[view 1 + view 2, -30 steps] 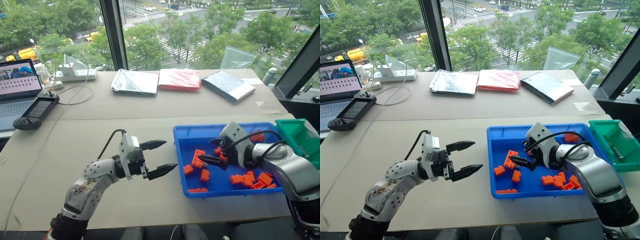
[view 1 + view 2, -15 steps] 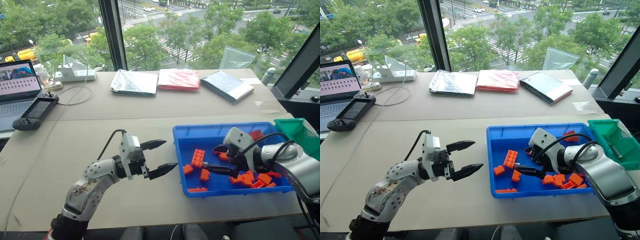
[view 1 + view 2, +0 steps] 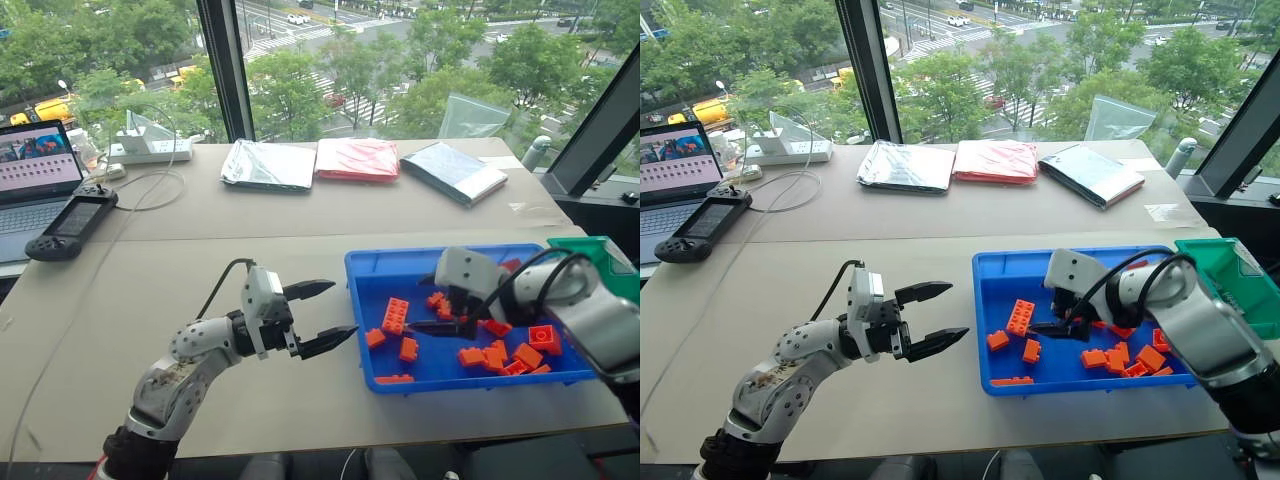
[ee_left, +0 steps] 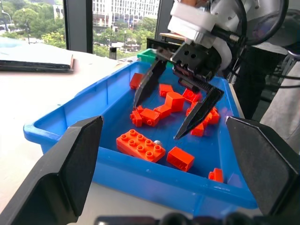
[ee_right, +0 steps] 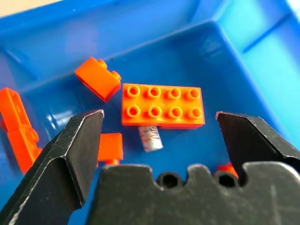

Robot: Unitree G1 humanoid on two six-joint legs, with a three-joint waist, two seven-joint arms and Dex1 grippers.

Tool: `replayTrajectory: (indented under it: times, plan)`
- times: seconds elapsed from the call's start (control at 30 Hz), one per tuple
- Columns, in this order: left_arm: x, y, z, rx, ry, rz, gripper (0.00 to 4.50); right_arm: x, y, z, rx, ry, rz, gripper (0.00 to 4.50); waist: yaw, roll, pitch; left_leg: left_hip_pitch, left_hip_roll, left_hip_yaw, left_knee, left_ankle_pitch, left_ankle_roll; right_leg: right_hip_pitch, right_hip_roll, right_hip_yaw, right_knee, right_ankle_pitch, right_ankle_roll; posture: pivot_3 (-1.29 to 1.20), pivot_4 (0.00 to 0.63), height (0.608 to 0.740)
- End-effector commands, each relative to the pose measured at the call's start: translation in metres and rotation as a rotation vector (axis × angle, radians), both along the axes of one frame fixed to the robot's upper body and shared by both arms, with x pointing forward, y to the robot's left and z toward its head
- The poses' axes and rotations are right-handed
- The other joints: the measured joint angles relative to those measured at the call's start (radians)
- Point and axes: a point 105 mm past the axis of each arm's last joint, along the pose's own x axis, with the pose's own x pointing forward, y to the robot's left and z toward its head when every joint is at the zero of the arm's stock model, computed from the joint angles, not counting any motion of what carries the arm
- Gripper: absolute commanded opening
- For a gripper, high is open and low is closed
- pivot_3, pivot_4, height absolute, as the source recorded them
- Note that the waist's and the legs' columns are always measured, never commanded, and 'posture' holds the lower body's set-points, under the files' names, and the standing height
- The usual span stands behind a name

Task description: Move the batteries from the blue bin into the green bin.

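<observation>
One battery (image 5: pixel 151 138) lies in the blue bin (image 3: pixel 365 268), touching one long orange brick (image 5: pixel 163 106); the right gripper (image 4: pixel 177 110) hangs spread above them; the left gripper (image 3: pixel 321 315) is spread outside, just left of the bin.

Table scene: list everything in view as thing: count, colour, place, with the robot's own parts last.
blue bin: one, blue, table's right side.
green bin: one, green, right of the blue bin.
toy bricks: many, orange, scattered in the blue bin.
battery: one, silver, beside the long brick in the blue bin.
flat pouches: three, silver, red and dark, far edge.
laptop: one, far left.
handheld console: one, black, beside the laptop.
power strip: one, white, far left.
left claw: open, black, left of the blue bin.
right claw: open, black, over the bricks.
</observation>
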Motion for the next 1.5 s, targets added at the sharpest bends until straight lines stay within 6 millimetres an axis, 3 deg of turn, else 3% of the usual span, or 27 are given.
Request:
replayTrajectory:
  times: [0.03,0.2,0.3,0.4,0.7,0.9,1.13,1.23,1.43,1.5]
  plan:
    - [-0.003,-0.006,0.009,-0.017,-0.036,-0.023,4.5,0.003,0.008,0.016,-0.197,-0.039,0.248,4.47,-0.004,0.0,0.0,0.0,0.0,0.0,0.0,0.0,0.0,0.0,0.0,0.0,0.0,0.0,0.0,0.0,0.15,0.74]
    - [-0.001,-0.009,0.008,-0.023,-0.028,-0.03,4.5,0.018,0.036,0.013,-0.536,-0.059,0.603,4.47,-0.018,0.0,0.0,0.002,0.001,0.001,-0.002,0.0,0.0,-0.001,0.001,0.0,0.0,0.0,-0.001,0.0,0.15,0.74]
    - [-0.001,-0.01,0.008,-0.028,-0.023,-0.034,4.5,0.031,0.038,0.005,-0.75,-0.075,0.731,4.47,-0.017,0.0,0.0,0.002,0.001,0.001,-0.002,0.0,0.0,-0.001,0.0,0.0,0.0,0.0,-0.001,0.0,0.15,0.74]
    - [-0.001,-0.009,0.006,-0.029,-0.021,-0.029,4.5,0.036,0.039,0.0,-0.856,-0.075,0.833,4.47,-0.007,0.0,0.0,0.001,0.0,0.0,-0.002,0.0,0.0,-0.002,-0.002,0.0,0.0,0.0,-0.001,0.0,0.15,0.74]
    - [-0.002,-0.006,0.003,-0.031,-0.015,-0.008,4.5,0.051,0.043,-0.022,-1.089,-0.076,1.026,4.47,-0.004,0.0,0.0,-0.008,-0.001,0.002,-0.001,0.002,-0.004,-0.018,-0.003,0.0,0.011,0.001,-0.002,0.0,0.15,0.74]
    - [-0.004,-0.007,0.003,-0.045,-0.013,0.008,4.5,0.04,0.044,-0.051,-1.181,-0.058,1.208,4.47,-0.006,0.0,0.0,-0.006,-0.001,0.002,-0.001,0.002,-0.005,-0.018,-0.002,0.0,0.012,0.001,-0.004,0.0,0.15,0.74]
    - [-0.003,-0.008,0.005,-0.048,-0.012,0.019,4.5,0.037,0.052,-0.066,-1.189,-0.073,1.259,4.47,-0.006,-0.001,-0.001,-0.001,0.0,0.002,-0.001,0.002,-0.005,-0.014,-0.001,0.0,0.013,0.002,-0.005,0.0,0.15,0.74]
    - [-0.002,-0.008,0.005,-0.049,-0.011,0.021,4.5,0.039,0.048,-0.067,-1.192,-0.069,1.238,3.79,-0.006,-0.001,-0.001,0.003,0.0,0.002,-0.002,0.002,-0.005,-0.011,0.0,0.0,0.014,0.002,-0.006,0.0,0.15,0.74]
    - [-0.001,-0.009,0.005,-0.052,-0.01,0.015,4.5,0.04,0.046,-0.068,-1.174,-0.072,1.218,1.65,-0.001,-0.001,-0.001,0.007,0.0,0.001,-0.002,0.002,-0.005,-0.005,-0.001,-0.002,0.013,0.001,-0.006,0.0,0.15,0.74]
    - [0.0,-0.01,0.006,-0.052,-0.009,0.014,4.5,0.041,0.049,-0.068,-1.15,-0.082,1.204,1.48,-0.002,-0.001,-0.001,0.009,0.0,0.001,-0.002,0.002,-0.005,-0.001,-0.001,-0.003,0.012,0.001,-0.006,0.0,0.15,0.74]
